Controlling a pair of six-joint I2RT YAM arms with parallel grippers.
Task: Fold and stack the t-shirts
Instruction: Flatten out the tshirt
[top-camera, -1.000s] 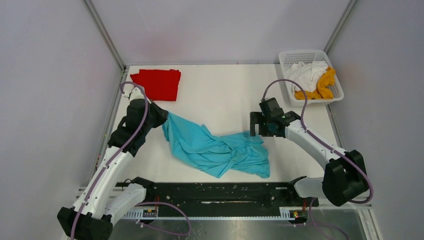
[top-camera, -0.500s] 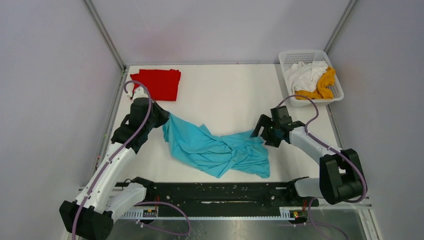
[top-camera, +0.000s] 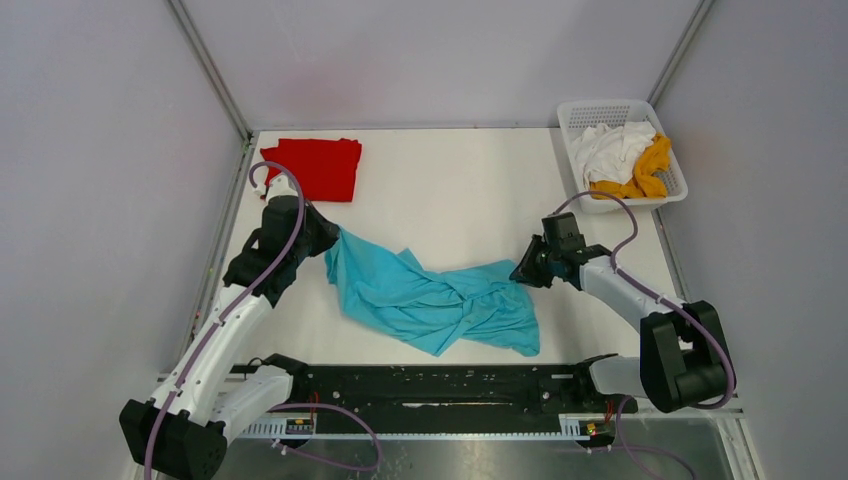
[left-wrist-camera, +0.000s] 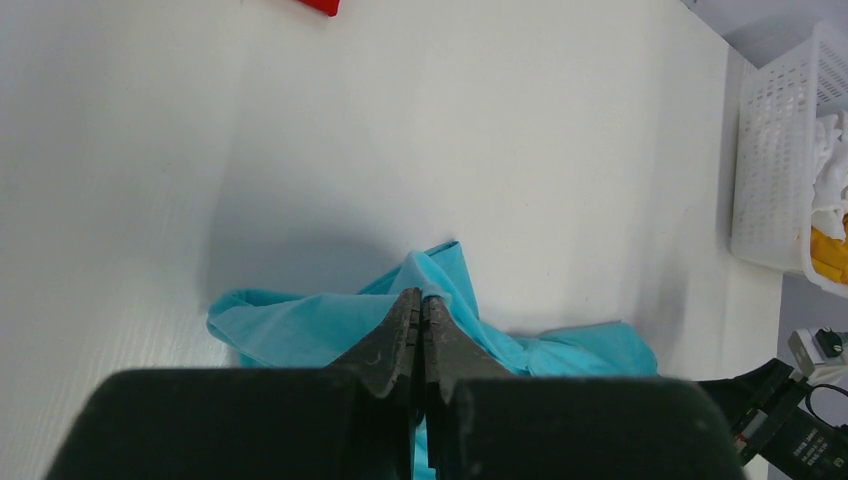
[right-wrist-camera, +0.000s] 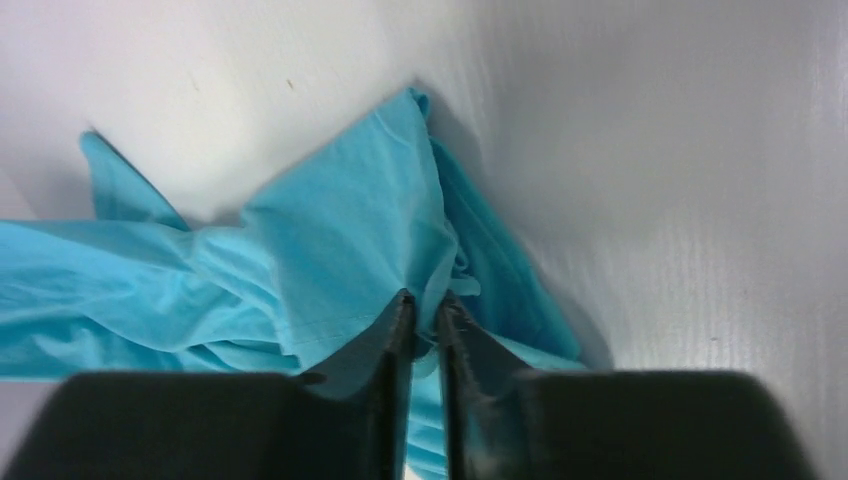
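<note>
At the right end effector: the fingers are drawn narrow, almost together, with a fold of the blue shirt pinched between their tips. The grip is on the shirt's far right corner.
At the left end effector: the fingers are pressed together on a small peak of the same blue shirt at its far left corner, and the cloth rises up to the tips.
Along the right arm: it reaches low from its base at the near right, with the wrist tilted down toward the table.
Along the left arm: it stretches from the near left base up the left side of the table, with the wrist turned right toward the cloth.
Middle of the table: the blue shirt lies crumpled and twisted between the two end effectors. It is bunched into ridges through the centre and spreads wider at the near right.
Far left corner: the red shirt lies folded flat into a rectangle, apart from the blue shirt and just beyond the left wrist.
Far right corner: a white lattice basket holds the white shirt, heaped toward the far side. The yellow shirt is bunched beside it on the near right.
</note>
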